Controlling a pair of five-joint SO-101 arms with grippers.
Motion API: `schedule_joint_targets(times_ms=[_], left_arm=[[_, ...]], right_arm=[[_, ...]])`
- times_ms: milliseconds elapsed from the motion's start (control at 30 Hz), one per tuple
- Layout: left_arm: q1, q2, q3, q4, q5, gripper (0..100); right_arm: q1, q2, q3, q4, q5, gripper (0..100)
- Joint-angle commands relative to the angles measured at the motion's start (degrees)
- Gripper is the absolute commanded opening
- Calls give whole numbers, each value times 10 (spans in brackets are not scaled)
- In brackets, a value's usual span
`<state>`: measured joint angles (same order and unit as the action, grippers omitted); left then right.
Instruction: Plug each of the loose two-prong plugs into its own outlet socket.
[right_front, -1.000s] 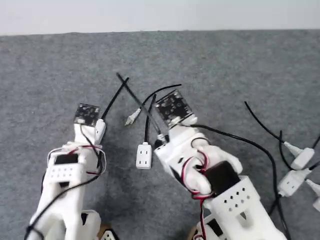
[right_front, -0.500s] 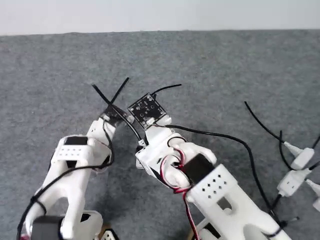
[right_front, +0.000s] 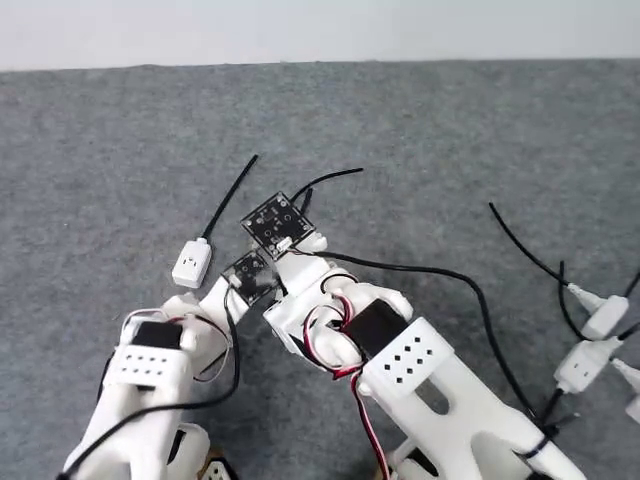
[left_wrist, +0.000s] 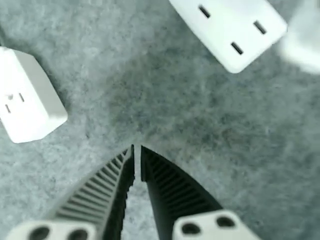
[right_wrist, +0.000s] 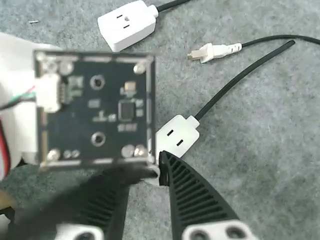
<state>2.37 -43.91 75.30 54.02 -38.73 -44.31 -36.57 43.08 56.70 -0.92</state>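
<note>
Grey, carpet-like covering spreads over the counter (right_front: 450, 130), with a pale wall (right_front: 320, 30) along its far edge; two white arms stand at the near edge and lean together over the counter's middle, the left arm (right_front: 150, 365) nearer the left edge, the right arm (right_front: 420, 370) slanting in from the near right corner; each carries a dark camera board at its wrist, the right arm's board (right_front: 272, 222) just beyond the left arm's board (right_front: 250, 276), the two almost touching; the left hand (left_wrist: 136, 152) points down at bare counter, narrowed to a thin slit with nothing in it, and two white socket blocks (left_wrist: 25, 100) lie ahead of it, one to each side, neither touched; the right hand (right_wrist: 158, 167) is partly blurred but almost shut, and it is just beside a white outlet socket (right_wrist: 177, 134) on a black cord; a second outlet socket (right_front: 190, 263) lies flat toward the left edge, just beyond the left arm, its black cord (right_front: 232, 195) running toward the far edge; a loose two-prong plug (right_wrist: 215, 50) lies on the counter apart from both sockets, plugged into neither; by the right edge sits a cluster of white connectors (right_front: 582, 365) on black cords
</note>
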Motion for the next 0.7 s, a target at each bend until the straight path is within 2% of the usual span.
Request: schedule_joint_targets(times_ms=[0, 100, 267, 500, 667], left_arm=[[2, -44, 4, -14, -4, 15], [-9, -68, 26, -67, 67, 15], [-76, -98, 36, -141, 226, 15], [-134, -103, 31, -200, 320, 15], [-145, -100, 27, -205, 334, 15]], right_arm=[[0, 1, -42, -15, -14, 9], [20, 2, -28, -39, -60, 9], [46, 2, 28, -118, -105, 8], [47, 61, 21, -144, -136, 8], [48, 144, -19, -145, -152, 8]])
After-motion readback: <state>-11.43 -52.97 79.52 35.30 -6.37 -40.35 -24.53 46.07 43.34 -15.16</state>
